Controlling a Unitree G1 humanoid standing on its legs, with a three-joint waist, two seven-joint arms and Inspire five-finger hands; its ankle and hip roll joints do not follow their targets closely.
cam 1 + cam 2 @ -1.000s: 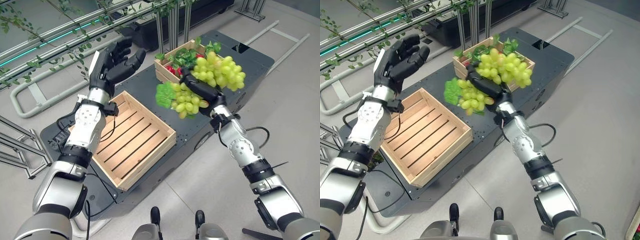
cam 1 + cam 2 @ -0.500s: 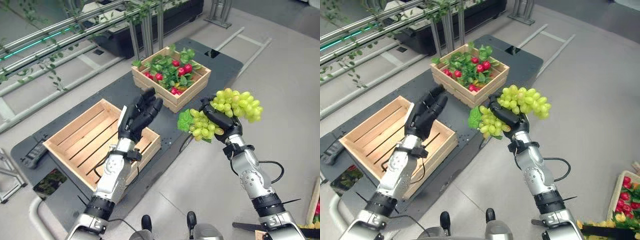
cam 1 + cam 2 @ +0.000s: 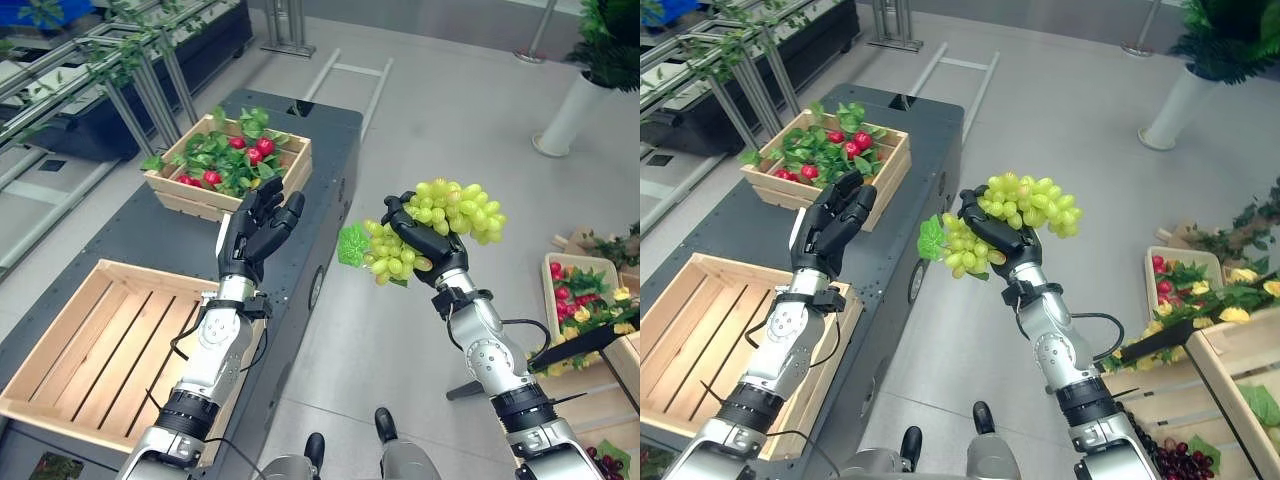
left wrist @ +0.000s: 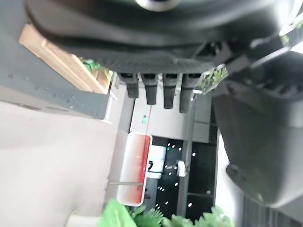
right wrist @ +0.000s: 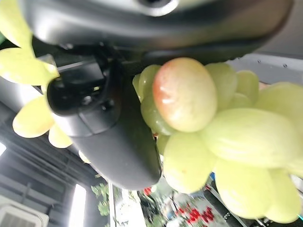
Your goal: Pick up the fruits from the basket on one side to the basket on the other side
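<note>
Right hand [image 3: 432, 252] up over bare floor [image 3: 400, 130] off the counter [image 3: 150, 230] edge, grapes [image 3: 440, 215] clutched, left hand [image 3: 252, 232] raised between it and the slatted crate [image 3: 100, 350], leafy crate [image 3: 225, 160] beyond, crates of fruit [image 3: 585, 300] right.

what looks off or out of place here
The grapes are held by the right robot hand out over bare floor, beside the cart rather than above either crate. The near crate holds no fruit. The left robot hand is raised, open. Nothing looks spilled or damaged.
</note>
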